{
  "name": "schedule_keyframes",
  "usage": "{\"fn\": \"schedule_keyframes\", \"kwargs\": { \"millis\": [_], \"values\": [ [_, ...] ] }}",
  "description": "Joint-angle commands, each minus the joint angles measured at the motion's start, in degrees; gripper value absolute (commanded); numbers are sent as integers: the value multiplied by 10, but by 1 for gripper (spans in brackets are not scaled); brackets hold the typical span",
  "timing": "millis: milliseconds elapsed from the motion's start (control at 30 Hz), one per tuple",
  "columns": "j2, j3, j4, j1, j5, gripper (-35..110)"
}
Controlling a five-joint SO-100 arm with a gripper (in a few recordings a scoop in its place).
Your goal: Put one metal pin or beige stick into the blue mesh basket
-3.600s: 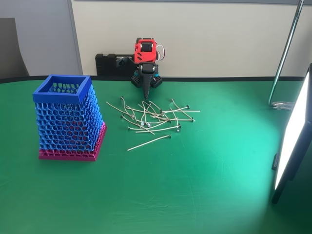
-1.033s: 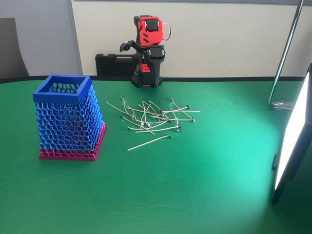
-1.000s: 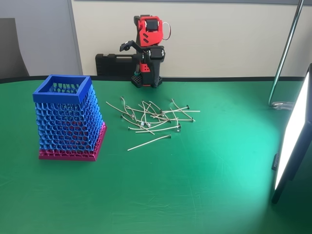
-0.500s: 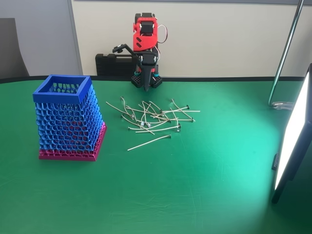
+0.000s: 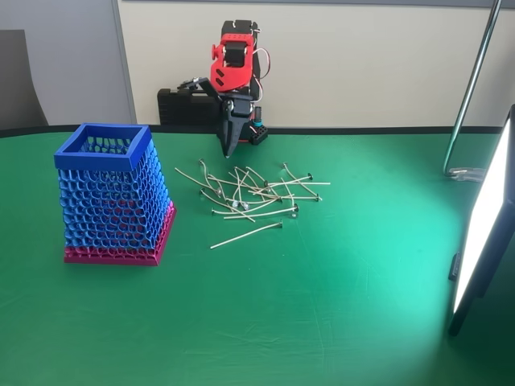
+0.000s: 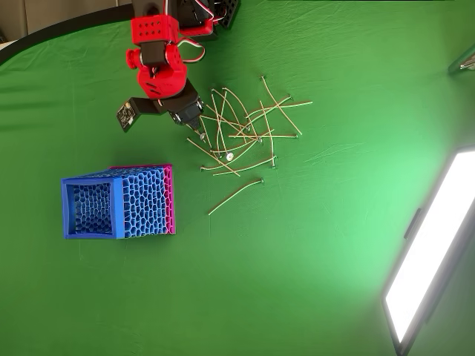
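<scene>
A green cloth covers the table (image 5: 338,322) below a beige wall, the blue mesh basket (image 5: 111,193) standing left of scattered pins (image 5: 256,197), the pincer (image 5: 228,149) pointing down, fingers together.

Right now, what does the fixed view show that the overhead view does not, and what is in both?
Only the fixed view shows the wall, the black case behind the arm, and the basket's height. Only the overhead view looks into the blue mesh basket through its open top, and it shows the gripper at the left edge of the pile. Both show the basket, the pile of pins and sticks, the gripper and the green table.
</scene>
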Motion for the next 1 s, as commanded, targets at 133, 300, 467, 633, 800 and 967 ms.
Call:
{"fn": "schedule_keyframes", "kwargs": {
  "millis": [133, 300, 467, 633, 800, 967],
  "values": [
    [-57, -38, -48, 18, -128, 1],
    [-120, -83, -47, 30, -155, 1],
    [-150, -104, -45, 34, -167, 1],
    [-201, -154, -42, 38, -160, 1],
    [-250, -206, -11, 36, -158, 1],
    [-287, -244, 8, 33, -167, 1]
  ]
}}
